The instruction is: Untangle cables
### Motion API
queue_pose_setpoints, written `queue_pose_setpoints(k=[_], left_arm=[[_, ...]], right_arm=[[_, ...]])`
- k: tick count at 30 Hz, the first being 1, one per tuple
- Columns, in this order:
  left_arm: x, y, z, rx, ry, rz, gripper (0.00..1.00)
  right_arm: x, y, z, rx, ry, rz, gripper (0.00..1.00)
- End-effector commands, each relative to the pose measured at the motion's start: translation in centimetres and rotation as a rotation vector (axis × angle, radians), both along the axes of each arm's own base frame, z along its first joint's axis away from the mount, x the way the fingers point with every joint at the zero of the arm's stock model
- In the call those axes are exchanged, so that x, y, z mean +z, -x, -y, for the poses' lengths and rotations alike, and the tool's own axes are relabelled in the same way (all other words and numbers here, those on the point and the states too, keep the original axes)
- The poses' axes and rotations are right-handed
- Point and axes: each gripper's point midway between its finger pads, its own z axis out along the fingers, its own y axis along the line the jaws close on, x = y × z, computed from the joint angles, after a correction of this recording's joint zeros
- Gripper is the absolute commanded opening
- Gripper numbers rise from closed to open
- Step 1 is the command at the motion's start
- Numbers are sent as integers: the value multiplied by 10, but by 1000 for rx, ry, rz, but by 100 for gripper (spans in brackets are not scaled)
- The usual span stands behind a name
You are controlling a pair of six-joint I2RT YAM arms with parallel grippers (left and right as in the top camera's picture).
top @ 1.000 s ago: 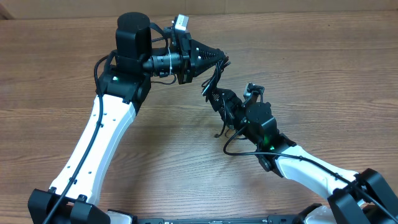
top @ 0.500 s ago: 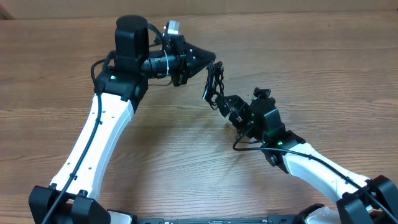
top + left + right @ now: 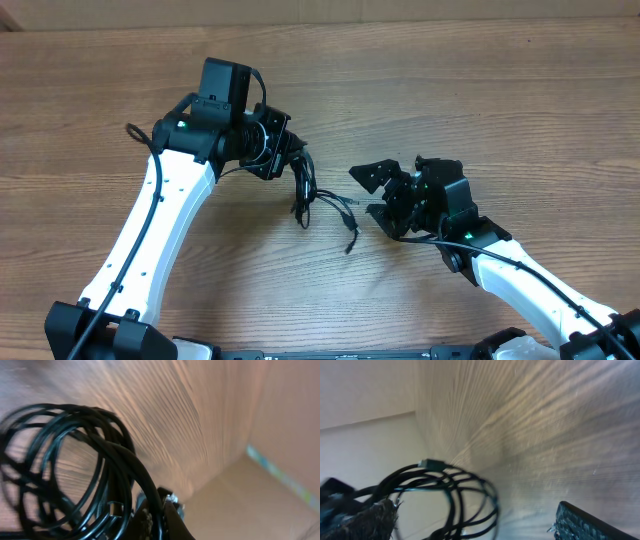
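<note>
Holding the tangled thin black cables (image 3: 305,195) pinched in the left fingers (image 3: 290,160) while steering the wide-spread, empty right fingers (image 3: 372,174) onto one loose strand (image 3: 345,215).

The cables (image 3: 305,196) are black, the table (image 3: 520,90) brown with fine wood grain, the arms (image 3: 150,230) white with black joints.

The right gripper (image 3: 363,192) no longer clamps the cables (image 3: 312,203); its jaws now stand wide apart, and it sits back to the right, clear of them. The left gripper (image 3: 296,165), earlier pointing right, is now drawn lower and tilted downward; the cables, earlier strung between both grippers, now hang from it alone, loose ends dangling above the table (image 3: 500,100).
</note>
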Motion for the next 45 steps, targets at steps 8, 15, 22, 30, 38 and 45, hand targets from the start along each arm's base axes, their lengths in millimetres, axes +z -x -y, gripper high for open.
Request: queue_pose_setpoints(k=[8,15,22,30,38,45], left_arm=[[-9,5,-59,333,-248,-80,4],[-18,24,-69,353,-308,-162,4],[-17,26,-61,366,-249,-197,4],[-10,36,-34,355,-84,-299,4],[3,50,-4,193,62,-337,4],[11,62,8,52,112,-321,4]], right_arm=[[-1,21,-6,222,70,121,100],[56,12,0,291,121,441,99],[73,48,-24,415,270,635,99],[42,70,-43,347,615,678,100],[18,62,-56,355,835,785,100],[33,37,-55,240,841,843,100]])
